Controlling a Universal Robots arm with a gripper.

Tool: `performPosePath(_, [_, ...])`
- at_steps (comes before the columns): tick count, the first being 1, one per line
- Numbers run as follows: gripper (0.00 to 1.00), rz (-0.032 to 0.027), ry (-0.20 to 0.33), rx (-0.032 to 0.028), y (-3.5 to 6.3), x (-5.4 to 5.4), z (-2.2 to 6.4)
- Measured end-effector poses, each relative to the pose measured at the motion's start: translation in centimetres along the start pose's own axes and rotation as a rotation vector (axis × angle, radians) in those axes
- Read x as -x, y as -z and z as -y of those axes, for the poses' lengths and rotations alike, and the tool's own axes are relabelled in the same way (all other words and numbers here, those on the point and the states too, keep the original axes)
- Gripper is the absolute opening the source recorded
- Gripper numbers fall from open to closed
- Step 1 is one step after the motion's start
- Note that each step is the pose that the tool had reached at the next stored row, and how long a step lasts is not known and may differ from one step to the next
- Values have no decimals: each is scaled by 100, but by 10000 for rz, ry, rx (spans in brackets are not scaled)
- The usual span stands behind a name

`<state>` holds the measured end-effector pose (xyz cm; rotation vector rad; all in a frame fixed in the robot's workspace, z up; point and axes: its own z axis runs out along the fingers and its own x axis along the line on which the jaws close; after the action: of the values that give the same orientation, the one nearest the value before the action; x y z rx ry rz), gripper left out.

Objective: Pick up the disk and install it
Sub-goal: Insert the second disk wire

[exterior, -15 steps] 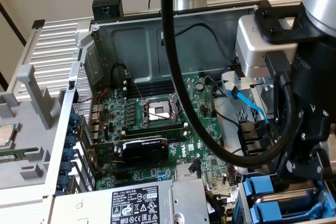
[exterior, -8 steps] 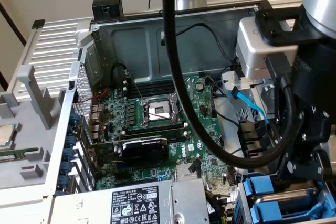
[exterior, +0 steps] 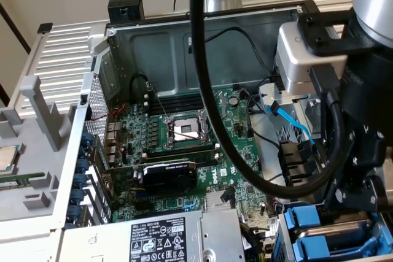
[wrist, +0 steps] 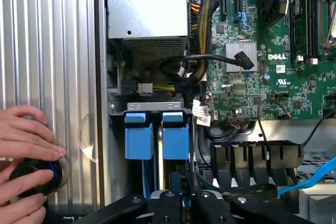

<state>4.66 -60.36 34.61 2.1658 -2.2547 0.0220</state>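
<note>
Arm (exterior: 368, 121) is hanging over the open PC case (exterior: 123, 47), at the corner with the drive cage on the exterior view's right. Gripper (wrist: 181, 205) is sitting right above the cage, only its black linkages showing in the wrist view. Can't tell whether it's open, closed or gripping anything, since the tips are running out of frame. The disk (wrist: 176, 141) is sitting in the cage in its blue carrier, roughly in line with the gripper. A second blue carrier (wrist: 139, 140) is sitting just beside it, the two side by side under a metal bracket. In the exterior view the same blue carriers (exterior: 307, 220) are showing at the lower right corner, partly hidden by the arm. Power-supply box (exterior: 166, 234) is lying next to the cage, label facing up. The motherboard (exterior: 184, 151) is showing its CPU socket (exterior: 184, 128) and a black card (exterior: 169, 176). A blue data cable (exterior: 295, 127) is trailing across near the cage. A thick black arm cable (exterior: 209, 90) is looping across the case. In the wrist view a person's hands (wrist: 26, 135) are resting outside the case on the ribbed grey surface (wrist: 47, 51), wrapping a round black knob (wrist: 34, 174).
</note>
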Motion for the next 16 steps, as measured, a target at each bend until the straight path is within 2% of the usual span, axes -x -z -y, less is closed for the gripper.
performPosePath(11, [16, 2, 0, -34, -9, 2, -16])
performPosePath(14, [16, 6, -1, -113, -9, 3, -53])
performPosePath(16, [16, 6, -4, -195, -7, 2, -65])
